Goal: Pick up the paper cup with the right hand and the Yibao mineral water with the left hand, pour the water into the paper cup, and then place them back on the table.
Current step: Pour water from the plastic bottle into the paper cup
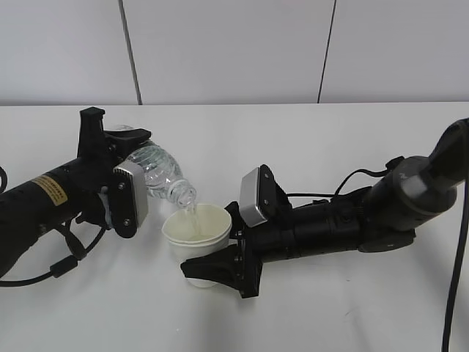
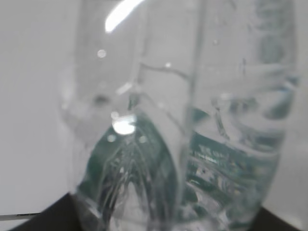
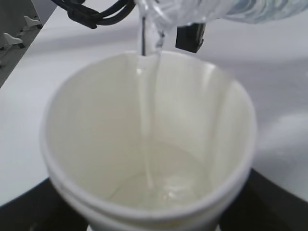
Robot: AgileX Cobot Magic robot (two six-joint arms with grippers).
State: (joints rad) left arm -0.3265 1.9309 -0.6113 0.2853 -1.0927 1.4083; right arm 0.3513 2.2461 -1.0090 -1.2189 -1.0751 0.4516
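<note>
My left gripper (image 1: 135, 176) is shut on the Yibao mineral water bottle (image 1: 163, 172) and holds it tipped, mouth down to the right, over the cup. The bottle fills the left wrist view (image 2: 192, 144), its green label blurred. A thin stream of water runs from the mouth into the paper cup (image 1: 196, 233). My right gripper (image 1: 220, 268) is shut on the cup's lower body and holds it tilted toward the bottle, at or just above the table (image 1: 330, 315). In the right wrist view the cup (image 3: 149, 144) shows a shallow pool of water at its bottom.
The white table runs back to a grey panelled wall (image 1: 234, 51). Black cables (image 1: 62, 260) trail from the left arm at the front left, and a cable (image 1: 458, 279) hangs from the right arm at the right edge.
</note>
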